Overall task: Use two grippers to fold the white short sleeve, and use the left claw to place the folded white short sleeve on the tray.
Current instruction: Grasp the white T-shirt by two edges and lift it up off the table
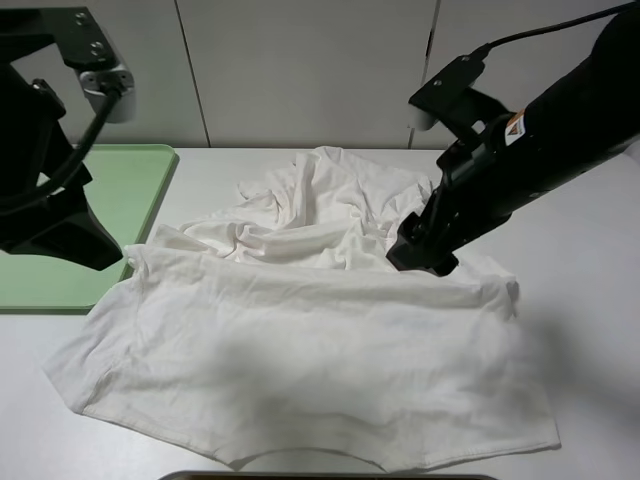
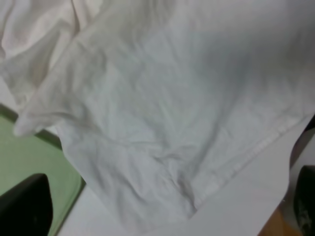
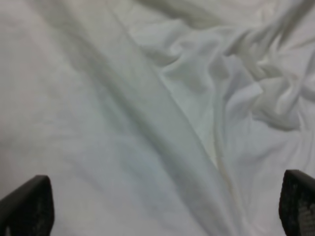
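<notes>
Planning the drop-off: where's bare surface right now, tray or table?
Tray mostly bare green; the white short sleeve reaches its near right corner. Bare table right of the garment, a far strip between tray and the bunched folds, and the near-left corner in front of the tray. Centre crowded: cloth throughout.

High view down over table (image 1: pixel 592 400), wrist views close, all sharing white short sleeve (image 1: pixel 320 370)

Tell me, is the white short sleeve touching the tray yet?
Touching. In the left wrist view the white short sleeve lies draped over the rim of the tray near its corner.
</notes>
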